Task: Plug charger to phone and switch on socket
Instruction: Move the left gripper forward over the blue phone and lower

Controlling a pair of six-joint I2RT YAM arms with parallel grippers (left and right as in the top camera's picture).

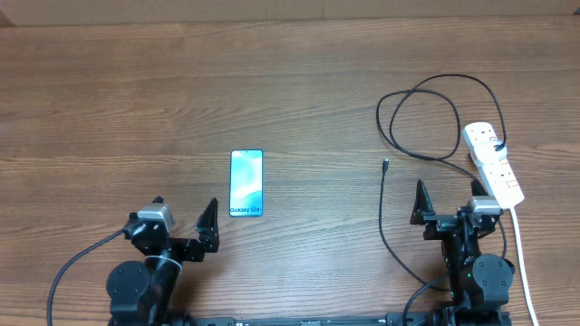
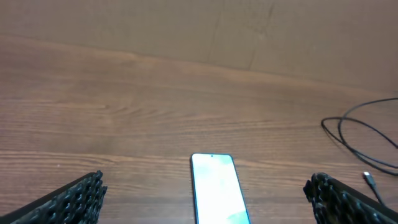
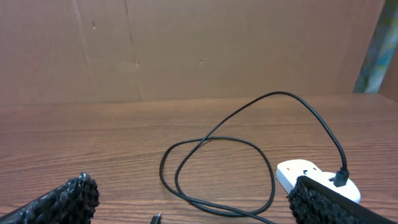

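I'm seeing the phone (image 1: 246, 183) lying screen-up on the table (image 1: 136, 91), just ahead of my left gripper (image 1: 184, 206), which is gaping wide. The charger (image 1: 381, 208) is looping beside the socket (image 1: 494, 163), its tip lying loose near my right gripper (image 1: 449, 195), which is also gaping and holding nothing.

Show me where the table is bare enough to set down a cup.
Free: everything left of the phone, and the gap between it and the charger cable. Crowded: the right side, with cable loops and the power strip.
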